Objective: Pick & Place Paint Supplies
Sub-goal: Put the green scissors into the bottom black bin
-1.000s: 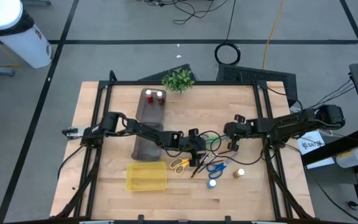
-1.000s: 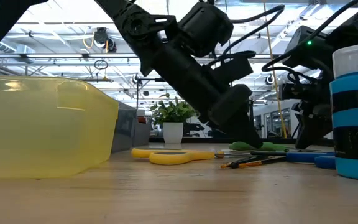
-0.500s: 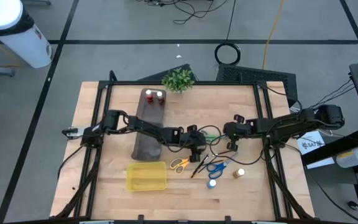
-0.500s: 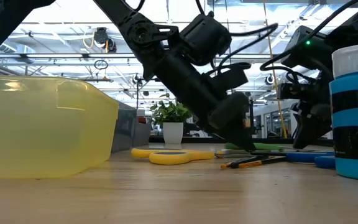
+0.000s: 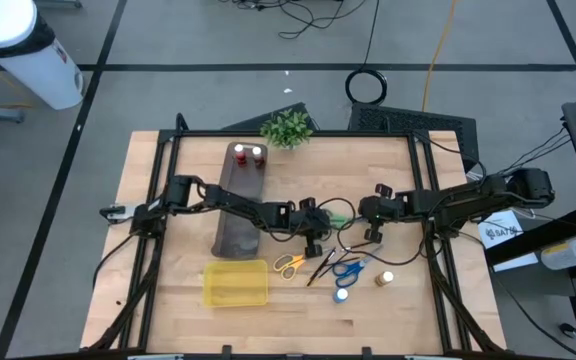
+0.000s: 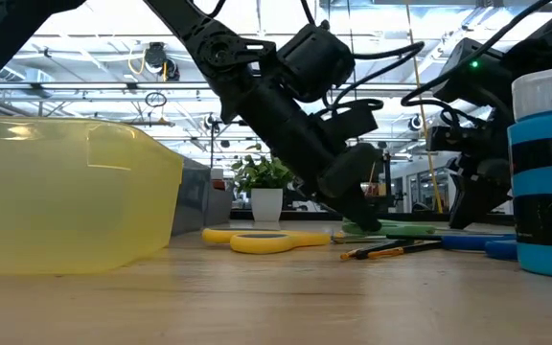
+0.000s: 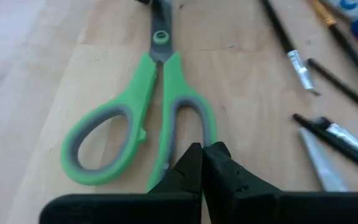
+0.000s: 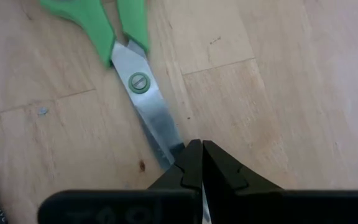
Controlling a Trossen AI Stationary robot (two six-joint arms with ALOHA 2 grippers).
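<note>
Since earlier, left gripper [image 7: 201,163] has drawn back, shut empty just over green scissors [image 7: 143,121]; right gripper [image 8: 196,163] pinches their blade. Three scissors, seemingly.

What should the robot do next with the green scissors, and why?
Probably lift the green scissors a little. The left pincer is shut empty over a handle loop and the right pincer on the blade tip, yet they lie flat on the table.

Your green scissors [image 7: 143,112] lie flat and closed mid-table. The yellow scissors [image 5: 289,264], dark brushes [image 5: 321,266] and blue scissors [image 5: 347,268] sit just below them, with two bottles [image 5: 341,294] nearby and two white-capped red bottles [image 5: 247,153] far up.
</note>
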